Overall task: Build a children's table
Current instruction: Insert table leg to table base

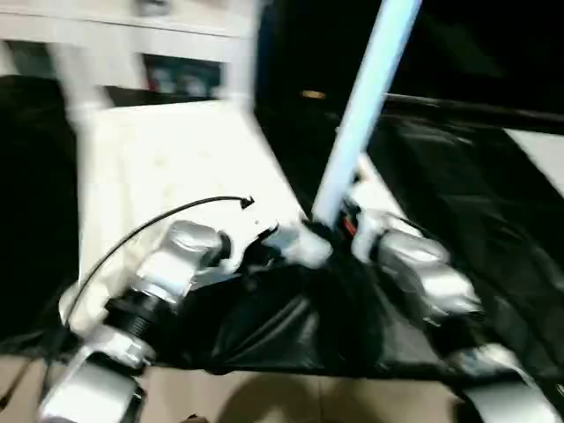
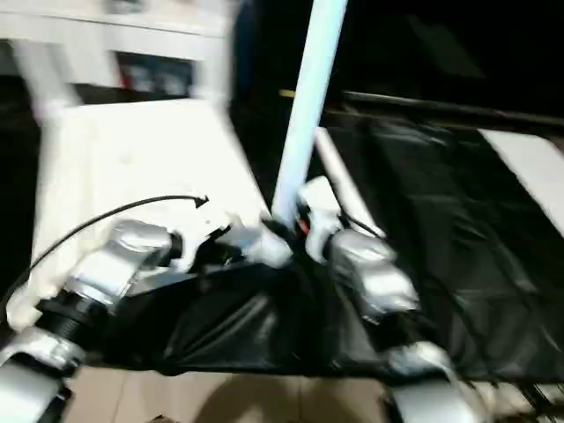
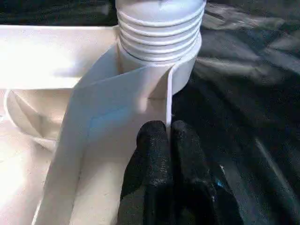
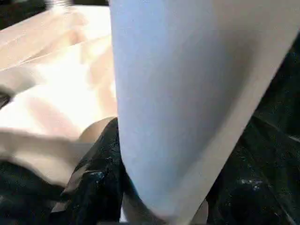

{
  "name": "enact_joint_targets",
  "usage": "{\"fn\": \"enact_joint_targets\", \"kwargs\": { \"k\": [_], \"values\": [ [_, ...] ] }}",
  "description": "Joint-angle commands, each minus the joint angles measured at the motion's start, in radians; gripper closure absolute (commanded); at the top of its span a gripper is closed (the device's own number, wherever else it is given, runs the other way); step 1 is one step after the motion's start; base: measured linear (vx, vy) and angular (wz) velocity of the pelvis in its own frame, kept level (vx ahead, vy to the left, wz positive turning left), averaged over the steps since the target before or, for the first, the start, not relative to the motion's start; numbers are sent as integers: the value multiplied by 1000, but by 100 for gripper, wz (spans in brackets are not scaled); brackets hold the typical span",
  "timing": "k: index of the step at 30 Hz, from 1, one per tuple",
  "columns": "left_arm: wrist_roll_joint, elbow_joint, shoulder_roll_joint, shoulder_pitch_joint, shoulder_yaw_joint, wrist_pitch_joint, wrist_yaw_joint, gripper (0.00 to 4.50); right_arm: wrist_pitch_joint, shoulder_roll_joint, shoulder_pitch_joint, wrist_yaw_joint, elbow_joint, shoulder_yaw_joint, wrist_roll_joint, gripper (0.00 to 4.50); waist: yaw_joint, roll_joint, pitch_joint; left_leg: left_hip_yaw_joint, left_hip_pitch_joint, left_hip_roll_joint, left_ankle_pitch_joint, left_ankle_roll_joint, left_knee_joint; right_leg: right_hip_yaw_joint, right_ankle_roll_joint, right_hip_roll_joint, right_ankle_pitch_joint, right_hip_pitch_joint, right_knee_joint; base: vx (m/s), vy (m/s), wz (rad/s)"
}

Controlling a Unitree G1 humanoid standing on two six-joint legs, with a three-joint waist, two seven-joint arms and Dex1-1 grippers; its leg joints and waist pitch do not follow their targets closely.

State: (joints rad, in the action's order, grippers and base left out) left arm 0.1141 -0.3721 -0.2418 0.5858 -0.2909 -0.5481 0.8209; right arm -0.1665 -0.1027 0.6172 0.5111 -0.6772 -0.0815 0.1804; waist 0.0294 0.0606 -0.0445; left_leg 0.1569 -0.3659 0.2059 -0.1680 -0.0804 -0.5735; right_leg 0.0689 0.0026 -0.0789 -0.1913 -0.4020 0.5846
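The right [image 4: 154, 187] gripper seemingly braces the leg [image 1: 361, 115], the left one the tabletop's edge.

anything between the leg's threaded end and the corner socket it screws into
Nothing visible does: the leg has its threaded end sitting right at the corner socket of the tabletop.

Crinkled black plastic sheet [image 1: 458, 194] spread over the floor; beyond the sheet a white cabinet [image 1: 132, 44], beside it a pale board [image 2: 529, 159].

The long white tapered tubular leg [image 1: 361, 115] runs off the top edge; the white cabinet [image 1: 132, 44] behind is too blurred to tell apart
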Motion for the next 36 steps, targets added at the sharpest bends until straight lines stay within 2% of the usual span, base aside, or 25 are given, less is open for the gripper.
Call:
{"fn": "enact_joint_targets", "kwargs": {
  "k": [1,3,5,11,13,15,16,18,19,21,22,24,27,30,32,34,36],
  "values": [
    [-14,123,40,24,8,-14,-19,450,-98,16,-42,-61,-149,-18,-49,261,3,-18,42,-15,4,22,-466,-50,90,-30,-134,-64,-460,33,-86,0,0,0],
    [-7,144,51,14,-8,-44,-46,450,-97,38,-23,-80,-177,-19,-56,261,4,-15,43,-13,8,21,-463,-45,88,-32,-132,-64,-463,30,-89,0,0,0],
    [-2,154,51,6,-15,-61,-63,450,-94,50,-10,-89,-194,-25,-67,261,2,-14,41,-13,4,20,-459,-42,89,-32,-132,-62,-456,31,-88,0,0,0],
    [8,176,41,3,-17,-94,-77,450,-39,58,5,-58,-204,-72,-106,261,2,-16,40,-10,12,19,-472,-40,88,-34,-130,-59,-446,26,-89,0,0,0],
    [7,181,41,2,-18,-98,-78,450,-27,62,7,-49,-210,-66,-102,261,2,-16,40,-9,16,18,-478,-37,87,-35,-130,-59,-453,25,-91,0,0,0],
    [4,186,40,0,-19,-103,-79,450,-30,69,10,-41,-214,-44,-82,205,2,-18,39,-9,19,18,-490,-36,87,-35,-129,-58,-465,22,-93,0,0,0],
    [-1,192,36,-3,-25,-103,-74,450,-29,73,17,-32,-211,-19,-61,191,2,-18,40,-9,20,17,-489,-34,87,-35,-129,-58,-463,23,-93,0,0,0],
    [-4,197,30,-8,-33,-95,-64,450,-15,70,25,-15,-207,-14,-57,188,6,-23,43,-6,25,20,-483,-33,86,-38,-143,-59,-431,19,-93,0,0,0],
    [-6,199,28,-9,-35,-93,-62,450,-5,69,29,1,-202,-11,-51,170,10,-22,45,-3,20,21,-446,-29,85,-40,-164,-56,-370,25,-84,0,0,0],
    [-6,201,27,-10,-36,-94,-60,450,4,68,31,13,-198,-9,-46,147,13,-22,46,0,19,21,-416,-23,85,-42,-175,-56,-332,28,-80,0,0,0],
    [-8,202,24,-11,-37,-89,-55,450,16,66,33,33,-188,-4,-38,144,15,-29,46,1,16,21,-393,-20,85,-42,-183,-55,-312,30,-76,0,0,0],
    [-11,200,17,-10,-39,-74,-42,450,30,56,36,71,-159,-3,-30,129,17,-24,49,6,17,21,-370,-15,82,-43,-194,-54,-288,32,-75,0,0,0],
    [-18,204,6,-13,-42,-66,-29,450,43,38,32,125,-123,-6,-27,105,24,-22,54,14,11,20,-283,8,77,-43,-217,-54,-204,42,-64,0,0,0],
    [-27,207,-10,-15,-48,-47,-4,450,43,14,21,177,-81,-19,-24,67,30,-25,59,16,5,21,-181,28,71,-44,-242,-53,-90,50,-49,0,0,0],
    [-33,207,-18,-18,-47,-41,12,450,40,-3,10,220,-50,-26,-18,67,37,-27,66,19,4,18,-89,49,60,-44,-270,-48,54,52,-32,0,0,0],
    [-44,195,-42,-23,-49,13,55,450,40,-42,-17,306,12,-40,-7,67,41,-24,62,20,3,16,-89,68,59,-42,-280,-46,72,55,-32,0,0,0],
    [-56,177,-62,-25,-53,61,93,450,36,-74,-39,372,54,-52,-3,67,44,-25,60,22,5,19,-134,70,61,-43,-274,-50,15,52,-37,0,0,0]
  ]
}}
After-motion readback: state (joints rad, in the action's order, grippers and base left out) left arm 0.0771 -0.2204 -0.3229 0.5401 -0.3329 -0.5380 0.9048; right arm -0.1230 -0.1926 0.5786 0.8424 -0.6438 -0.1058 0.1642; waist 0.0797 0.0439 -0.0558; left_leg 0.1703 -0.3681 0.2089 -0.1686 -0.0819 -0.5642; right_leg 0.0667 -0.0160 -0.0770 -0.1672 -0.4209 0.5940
